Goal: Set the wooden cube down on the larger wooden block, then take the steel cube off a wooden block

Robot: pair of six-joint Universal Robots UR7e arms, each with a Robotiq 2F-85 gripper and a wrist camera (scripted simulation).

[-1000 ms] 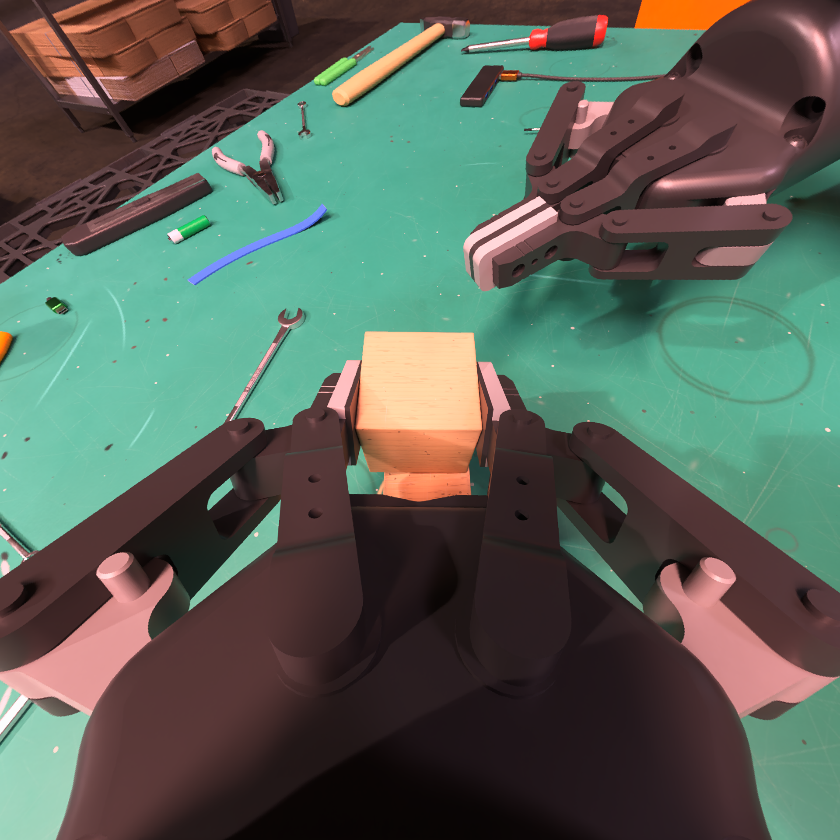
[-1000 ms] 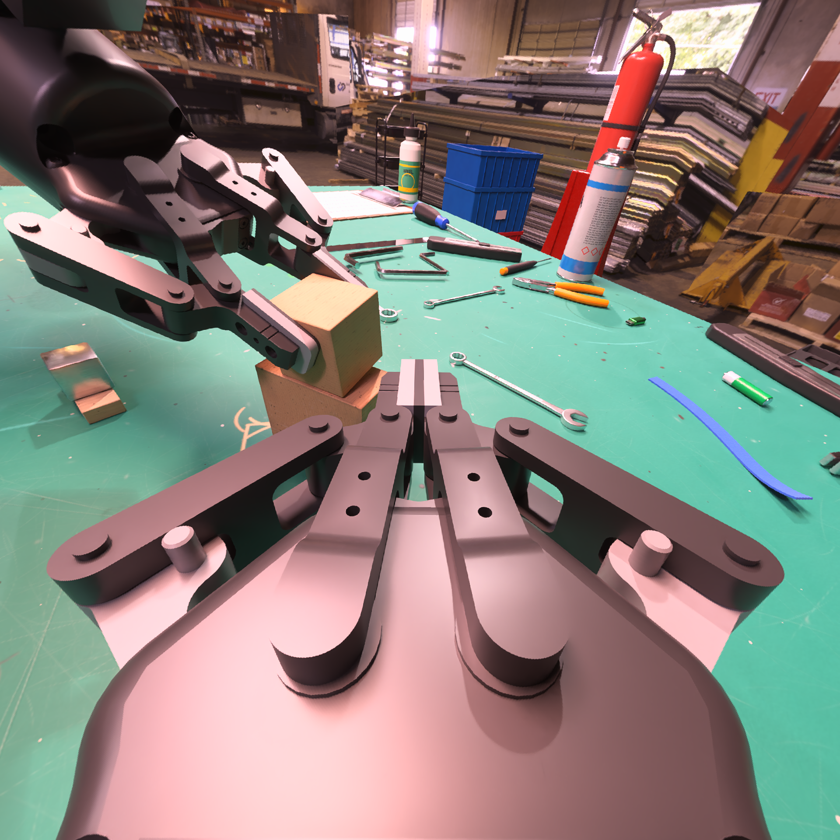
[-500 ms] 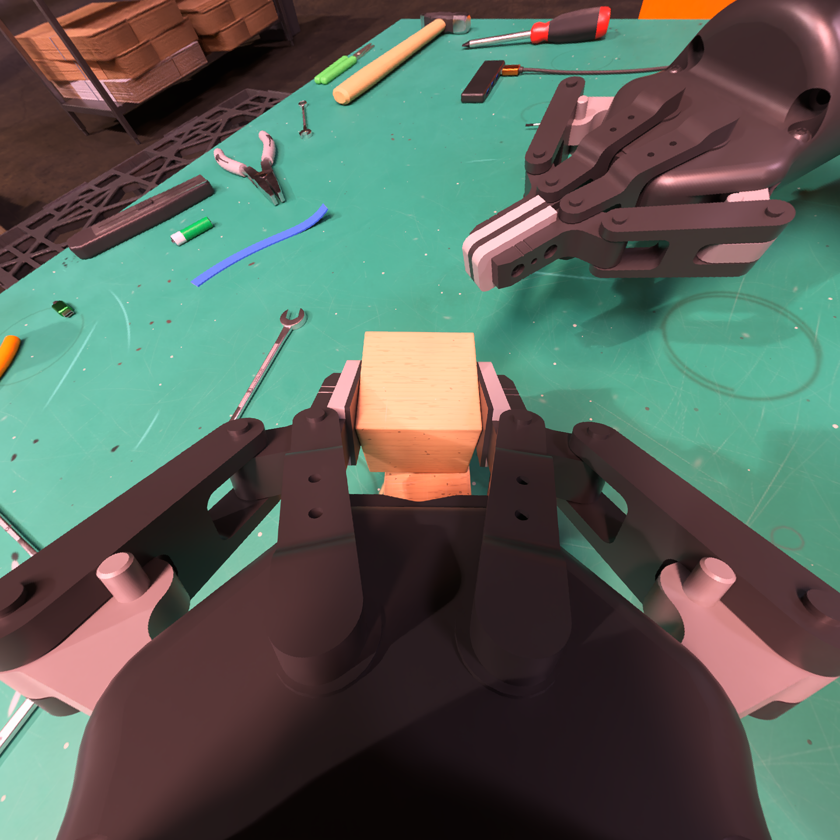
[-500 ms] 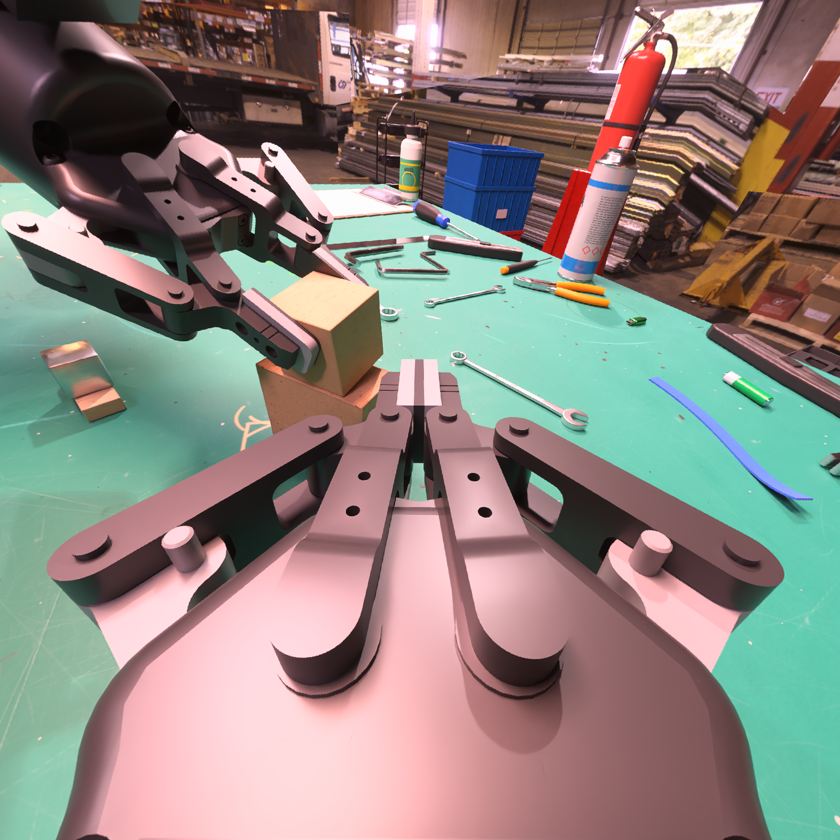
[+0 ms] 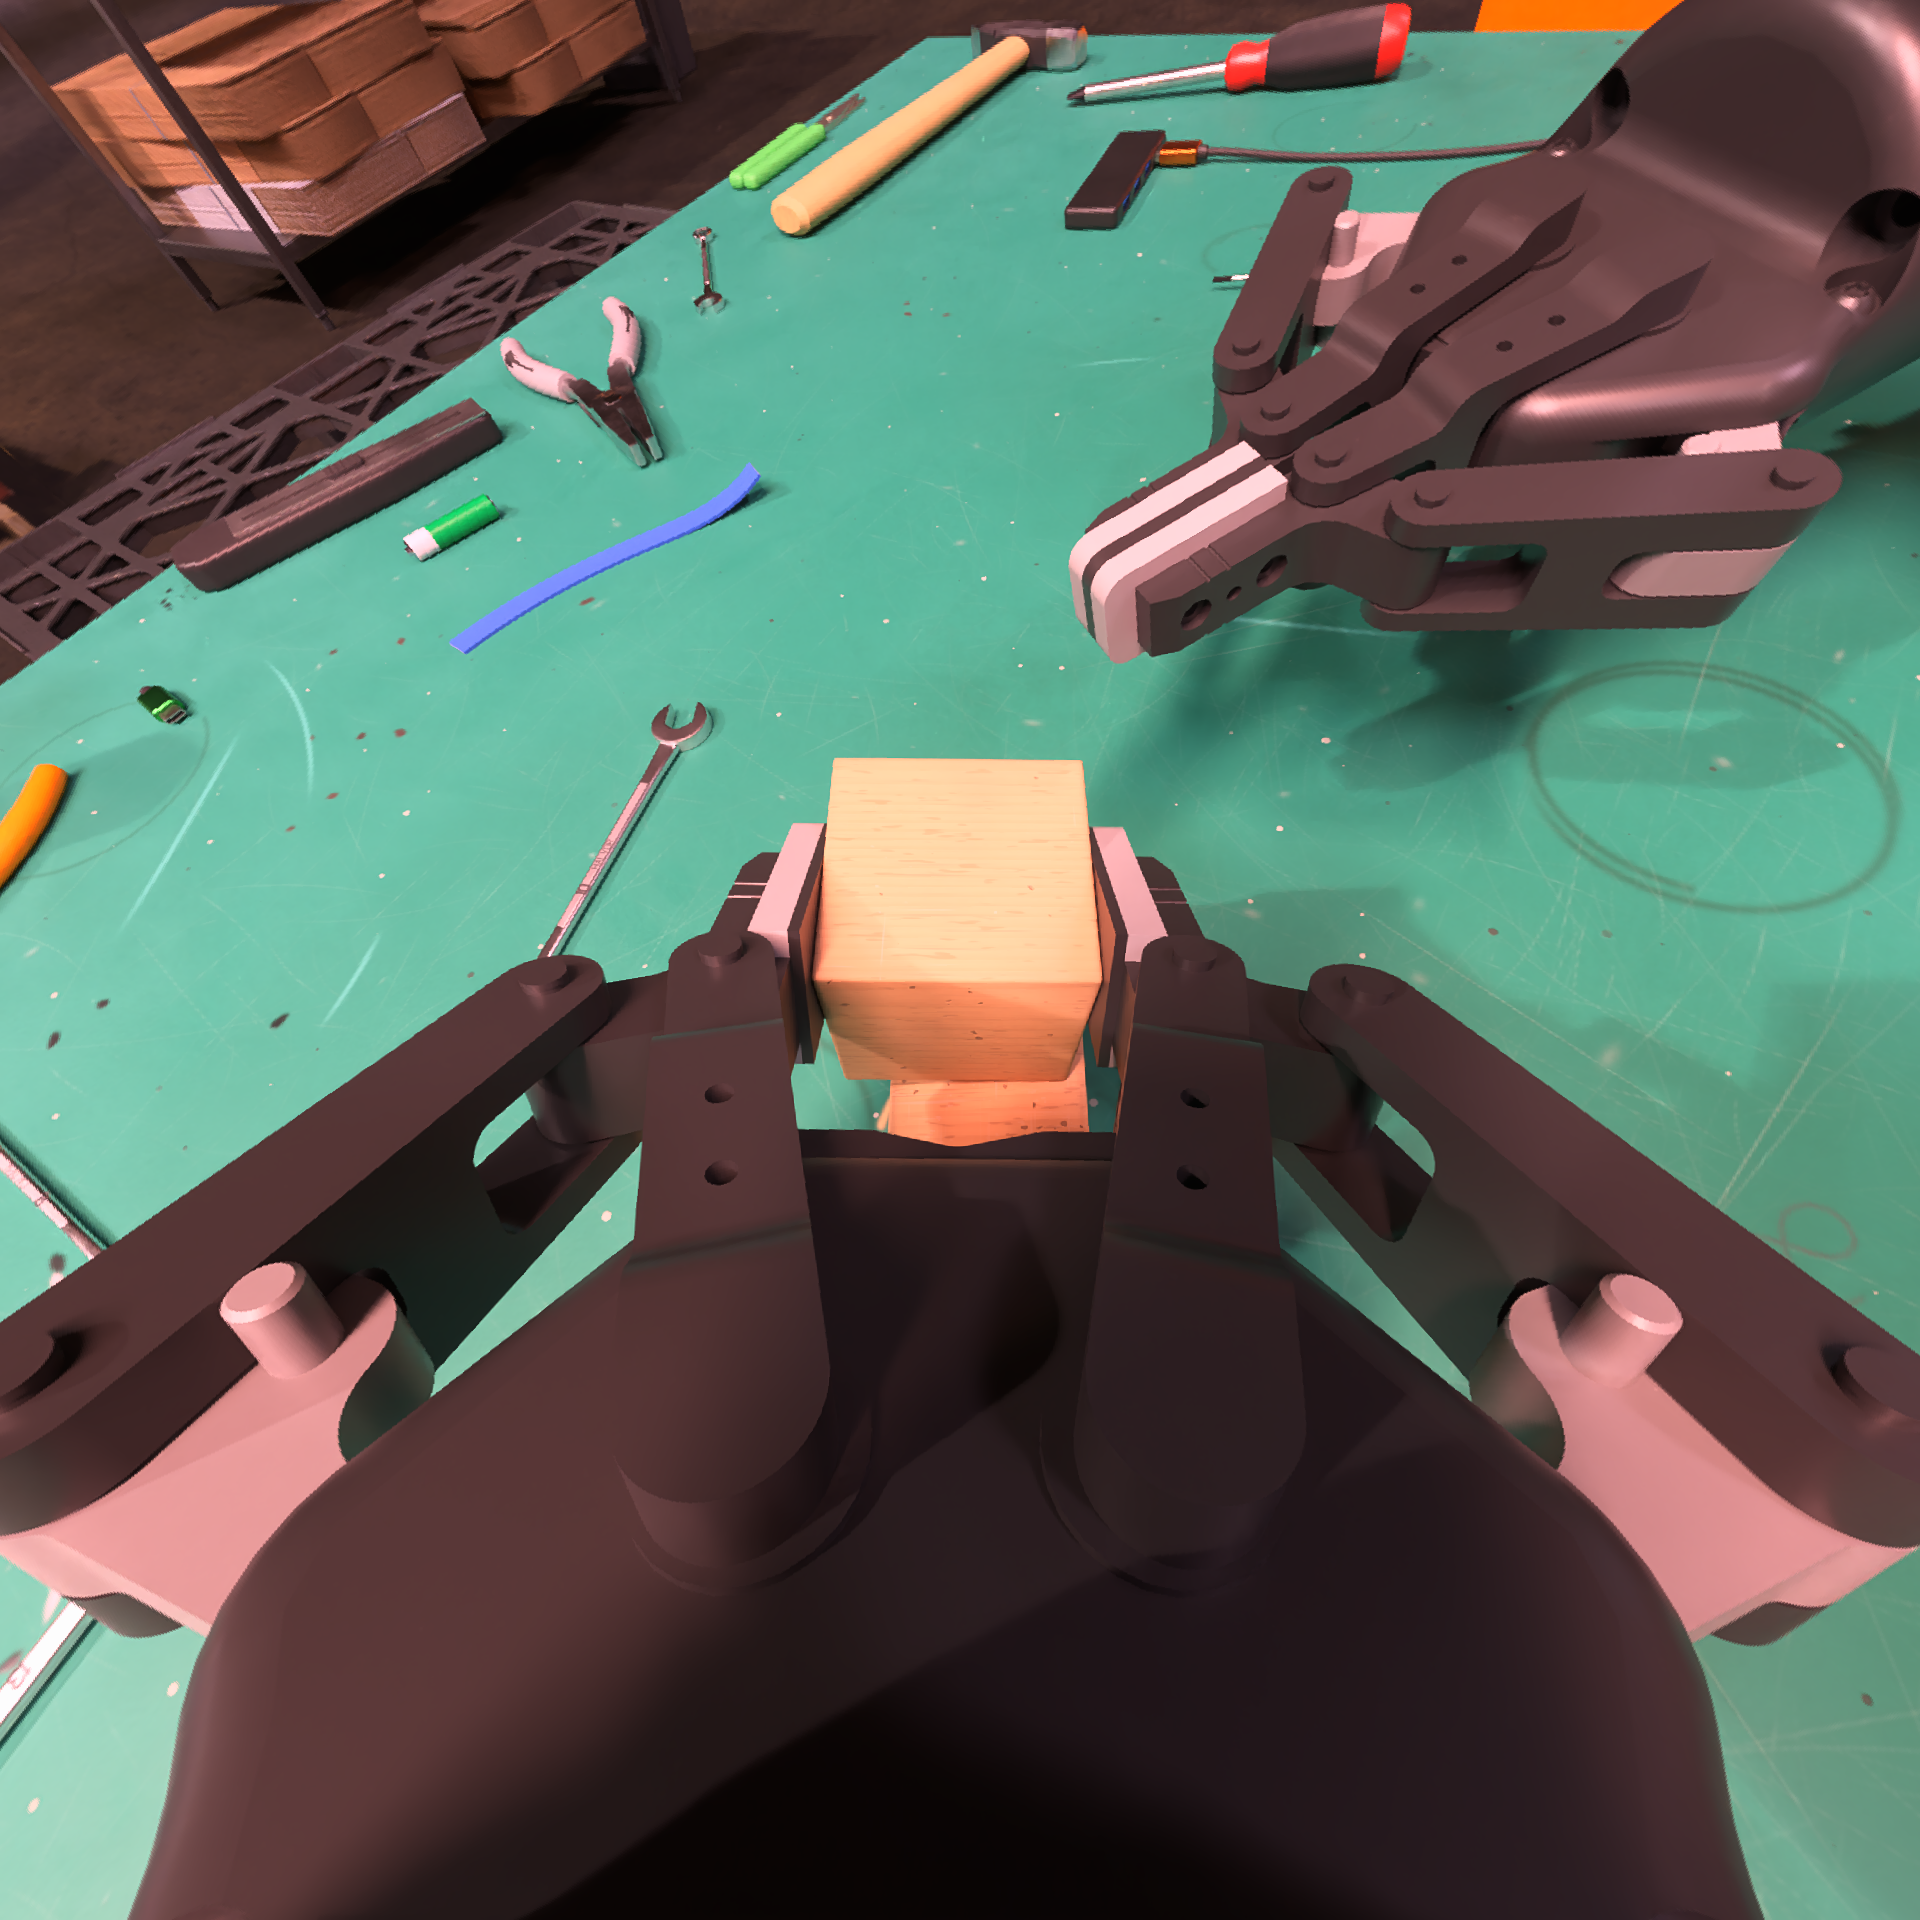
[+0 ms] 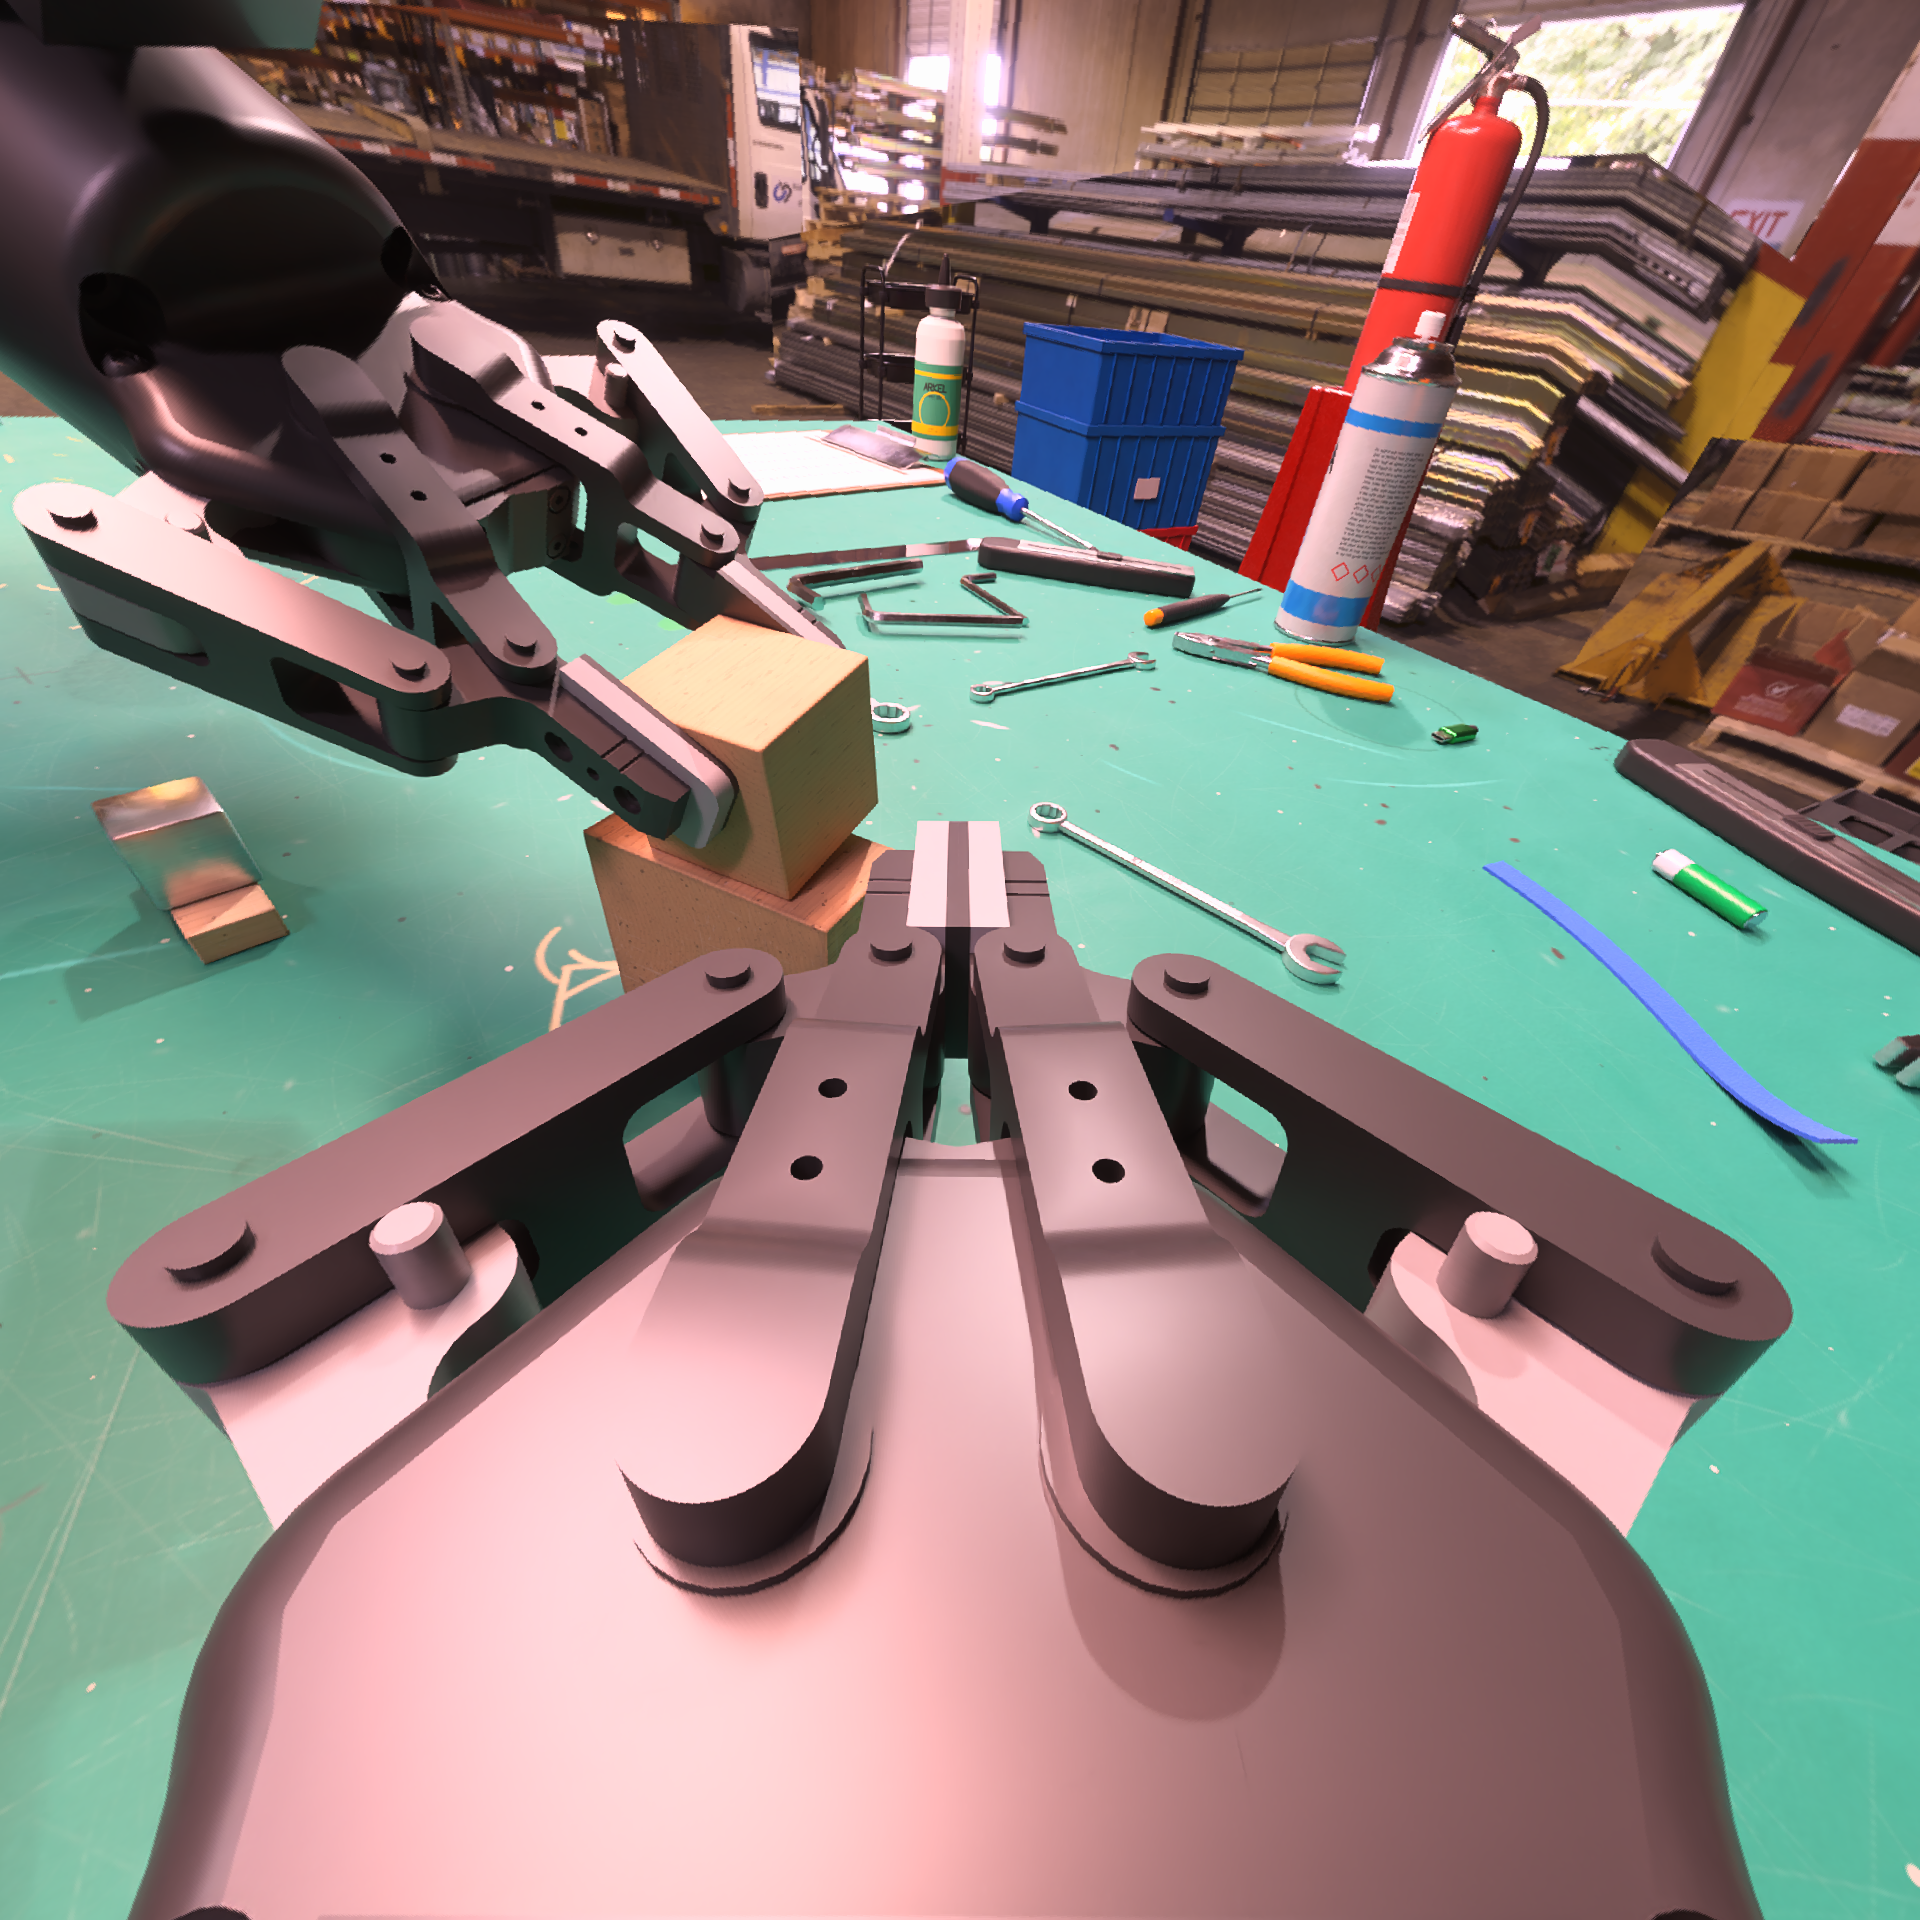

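Observation:
My left gripper is shut on the wooden cube and holds it tilted, with its lower corner at the top of the larger wooden block; a sliver of that block shows under the cube in the left wrist view. In the right wrist view the cube and the left gripper are at upper left. The steel cube rests on a small wooden block at the far left. My right gripper is shut and empty, just right of the larger block; it also shows in the left wrist view.
On the green table lie a spanner, a blue strip, a green marker, orange pliers, hex keys and a spray can. The left wrist view shows a hammer, pliers and a screwdriver.
The left gripper and cube have risen very slightly over the larger block. The right gripper has not visibly moved.

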